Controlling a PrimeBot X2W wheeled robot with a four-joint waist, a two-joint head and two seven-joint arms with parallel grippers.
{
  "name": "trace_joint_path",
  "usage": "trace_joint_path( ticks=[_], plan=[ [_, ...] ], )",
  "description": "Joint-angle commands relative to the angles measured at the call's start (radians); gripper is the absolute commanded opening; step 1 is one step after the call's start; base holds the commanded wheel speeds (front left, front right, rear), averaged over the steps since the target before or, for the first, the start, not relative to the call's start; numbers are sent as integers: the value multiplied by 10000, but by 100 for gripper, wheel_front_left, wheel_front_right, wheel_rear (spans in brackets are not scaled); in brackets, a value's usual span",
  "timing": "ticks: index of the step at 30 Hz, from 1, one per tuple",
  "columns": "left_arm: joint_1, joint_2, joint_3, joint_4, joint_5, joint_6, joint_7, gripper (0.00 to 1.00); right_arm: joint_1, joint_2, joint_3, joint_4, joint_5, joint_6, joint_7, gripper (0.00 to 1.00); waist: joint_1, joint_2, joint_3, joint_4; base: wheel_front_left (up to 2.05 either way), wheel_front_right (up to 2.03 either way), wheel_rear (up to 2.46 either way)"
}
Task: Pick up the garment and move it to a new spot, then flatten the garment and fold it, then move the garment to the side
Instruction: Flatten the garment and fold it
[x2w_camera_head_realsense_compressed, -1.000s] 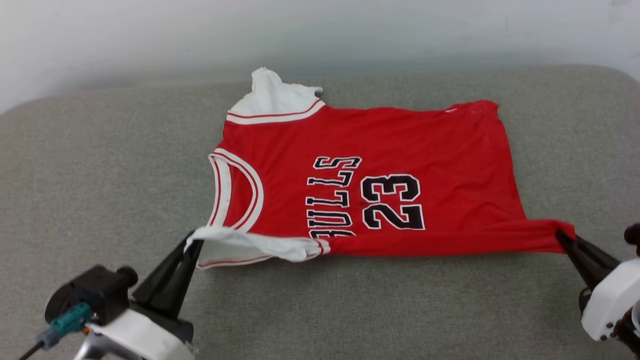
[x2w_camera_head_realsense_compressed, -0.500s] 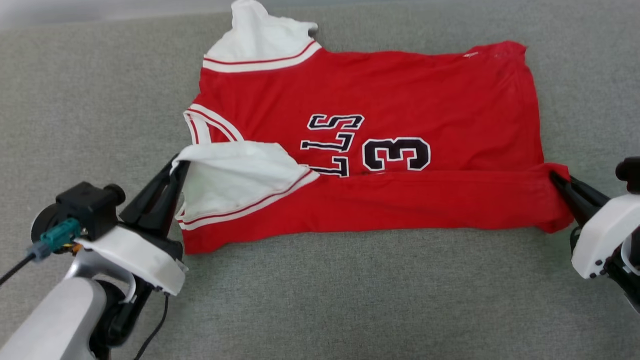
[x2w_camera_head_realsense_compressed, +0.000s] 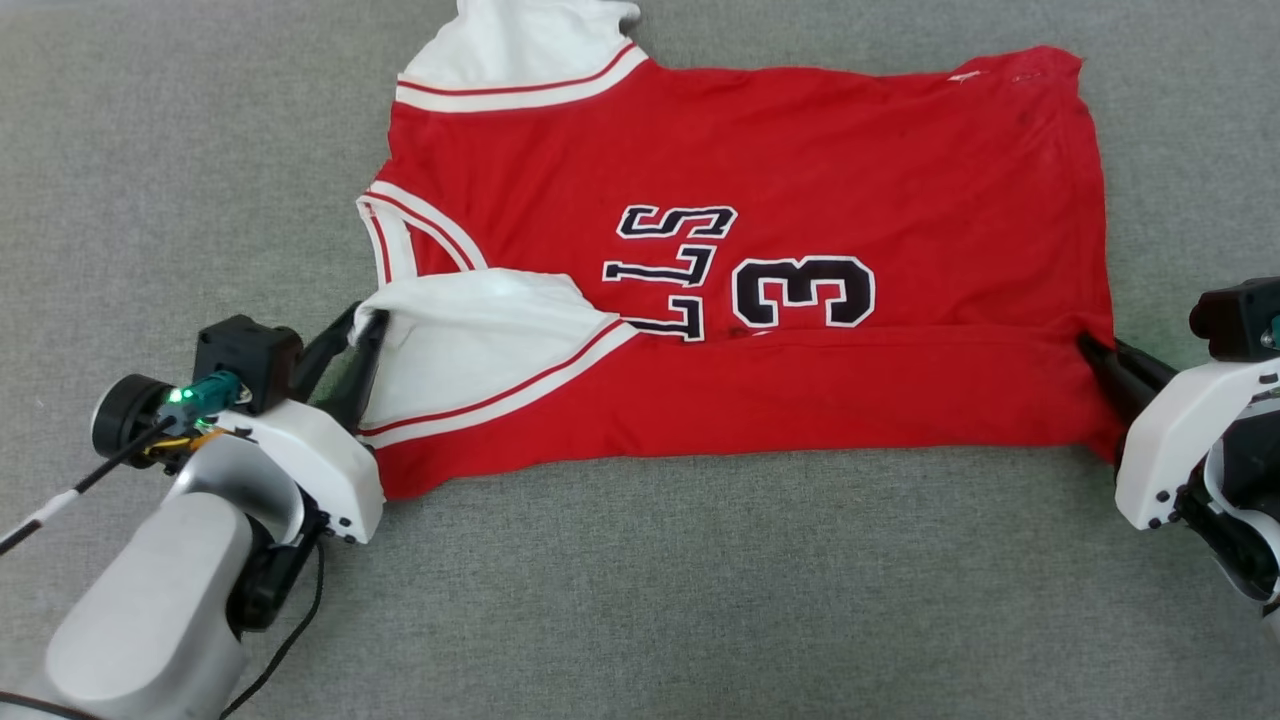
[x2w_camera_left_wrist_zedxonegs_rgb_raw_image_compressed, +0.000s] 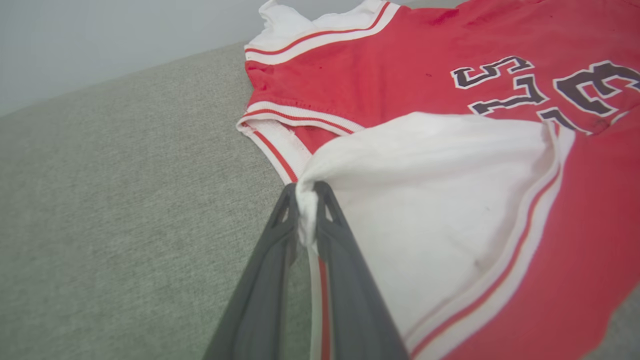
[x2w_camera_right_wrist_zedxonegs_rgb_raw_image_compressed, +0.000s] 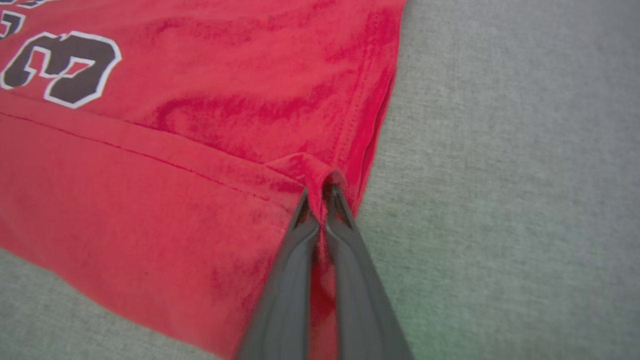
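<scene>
You have the garment (x2w_camera_head_realsense_compressed: 760, 180) spread across the grey fabric surface (x2w_camera_head_realsense_compressed: 640, 600), neck toward the robot's left and hem toward its right. The near long edge is folded up and over the front, so a red flap lies across the lower part of the print. Above the fold line you can read only "LLS" and the 3 (x2w_camera_head_realsense_compressed: 803, 291).

Look at the left gripper (x2w_camera_head_realsense_compressed: 365, 325) in the left wrist view. Its two dark fingers are pinched together on the edge of the near sleeve (x2w_camera_head_realsense_compressed: 470, 340), with a bunch of white cloth squeezed between the tips. The sleeve rises to a small peak there, then spreads out over the red front, its red-striped trim running diagonally. Just beyond the tips you see the neck trim (x2w_camera_head_realsense_compressed: 400, 225) curving on the surface.

The right gripper (x2w_camera_head_realsense_compressed: 1090, 350) is closed as well. In the right wrist view its fingertips clamp a small pucker of red cloth at the hem end of the folded flap, right at the garment's side edge. The flap's seam line runs away from that pinch toward the number.

The far sleeve (x2w_camera_head_realsense_compressed: 530, 40) sits crumpled at the top of the head view — white, with its striped band against the red shoulder.
</scene>
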Motion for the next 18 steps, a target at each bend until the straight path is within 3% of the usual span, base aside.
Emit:
trace_joint_path(
  ticks=[1,6,13,18],
  plan=[
    [-165,-141,-118,248,104,-8,-12,100,-123,137,22,182,60,-7,-100,100,-2,0,-127,-23,0,0,0],
    [-99,-490,-34,872,-55,182,-433,100,-12,147,28,491,-155,-7,-388,100,-2,0,-600,-37,0,0,0],
    [639,-850,349,956,-539,1026,-475,100,705,374,-201,343,-321,-7,278,100,-2,0,-1521,-62,0,0,0],
    [1618,-629,580,158,-838,1775,-51,100,1412,807,-797,-332,-733,-6,673,100,-2,0,-2041,-134,0,0,0]
  ],
)
